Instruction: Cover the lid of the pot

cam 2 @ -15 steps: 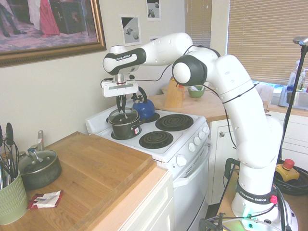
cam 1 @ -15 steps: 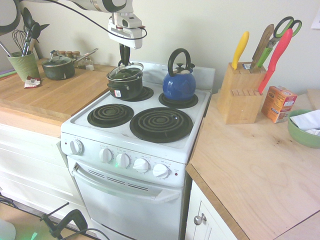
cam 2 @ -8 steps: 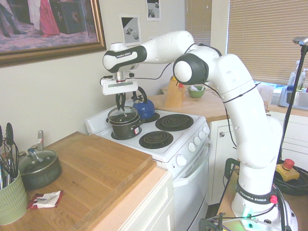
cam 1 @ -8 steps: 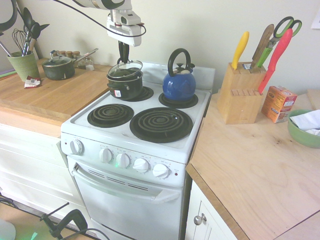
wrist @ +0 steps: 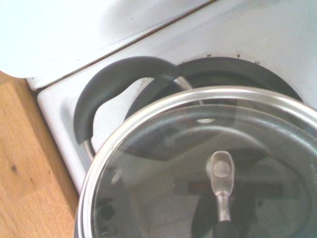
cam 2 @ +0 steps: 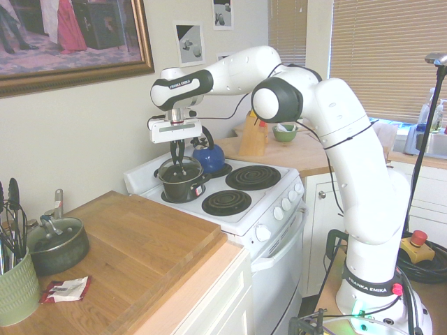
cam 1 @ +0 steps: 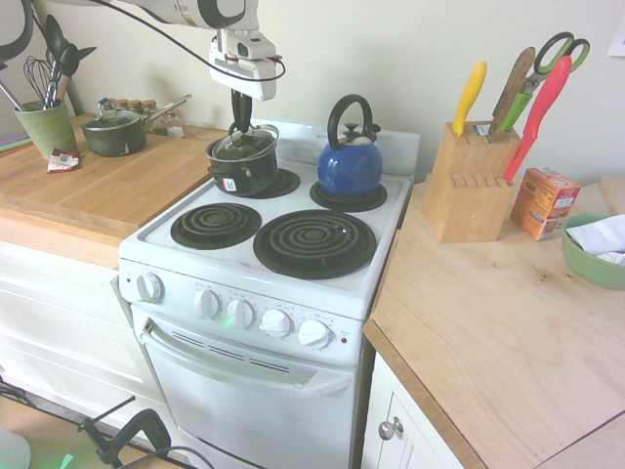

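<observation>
Nearest the first exterior camera ran the stove's (cam 1: 256, 293) row of white knobs, and behind them two bare coil burners (cam 1: 314, 242) sat side by side. Further back, on the rear left burner, stood the pot (cam 1: 243, 168) — small, black, with a red-and-white label on its side. The lid (cam 1: 245, 143) lay over the pot's mouth, its silver rim at the pot's rim; whether it was fully seated could not be told. The gripper (cam 1: 240, 124) pointed straight down from the white arm, its fingers pinched shut on the lid's dark central knob. In the wrist view the lid's (wrist: 208, 168) glass filled the lower right of the picture, the black pot showing through it. Just right of the pot a blue kettle (cam 1: 350, 164) occupied the other rear burner, and on the wooden table to the left a dark green lidded pot (cam 1: 114, 132) rested well apart from the stove.
</observation>
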Controlling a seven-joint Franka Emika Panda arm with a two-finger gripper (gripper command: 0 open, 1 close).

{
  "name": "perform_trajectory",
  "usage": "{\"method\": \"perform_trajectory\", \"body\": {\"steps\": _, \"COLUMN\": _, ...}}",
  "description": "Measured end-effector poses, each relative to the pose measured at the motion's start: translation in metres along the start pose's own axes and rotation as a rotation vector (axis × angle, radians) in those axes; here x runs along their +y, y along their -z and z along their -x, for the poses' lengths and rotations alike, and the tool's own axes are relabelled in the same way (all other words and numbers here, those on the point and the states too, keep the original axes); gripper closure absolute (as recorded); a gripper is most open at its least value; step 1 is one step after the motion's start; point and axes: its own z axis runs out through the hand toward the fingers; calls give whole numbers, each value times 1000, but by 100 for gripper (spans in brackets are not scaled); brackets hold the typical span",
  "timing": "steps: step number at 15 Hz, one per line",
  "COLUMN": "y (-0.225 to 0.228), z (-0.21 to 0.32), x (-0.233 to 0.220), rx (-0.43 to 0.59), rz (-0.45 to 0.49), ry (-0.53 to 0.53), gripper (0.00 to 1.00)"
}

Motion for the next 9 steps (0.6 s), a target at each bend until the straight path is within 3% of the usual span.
{"method": "perform_trajectory", "body": {"steps": 9, "y": 29, "z": 15, "x": 5, "rx": 5, "rz": -23, "ry": 16, "gripper": 100}}
